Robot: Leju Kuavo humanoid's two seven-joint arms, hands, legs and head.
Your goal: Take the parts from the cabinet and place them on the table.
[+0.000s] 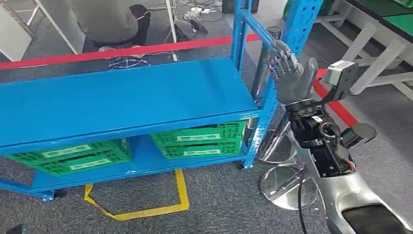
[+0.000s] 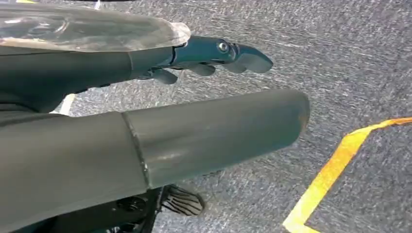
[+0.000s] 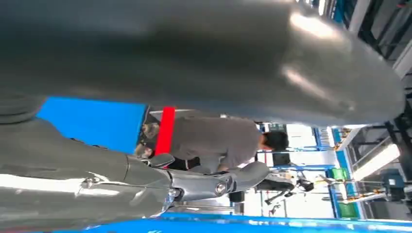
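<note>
In the head view the blue shelving rack (image 1: 122, 97) fills the left and centre of the frame. Its upper shelf shows a bare blue surface, and on the lower shelf sit four green crates (image 1: 199, 139), two stacked at lower left and two at centre. What the crates hold cannot be made out, so the parts themselves are not visible. A white-legged table (image 1: 375, 29) with a green top stands at upper right, well apart from the rack.

The right hand (image 1: 287, 73) is raised at right of centre, just beside the rack's blue upright, fingers extended and apart, holding nothing. The left hand (image 2: 204, 53) hangs over grey carpet near a yellow floor line (image 2: 335, 174); its fingers lie loosely spread with nothing in them.

The risk here lies in how near the right hand stands to the upright: a reach toward the lower shelf could clip the post or the shelf edge. The crates sit low under the upper shelf, so a grasp there is cramped. A person (image 1: 109, 22) crouches beyond the red floor tape (image 1: 122, 51), behind the rack.
</note>
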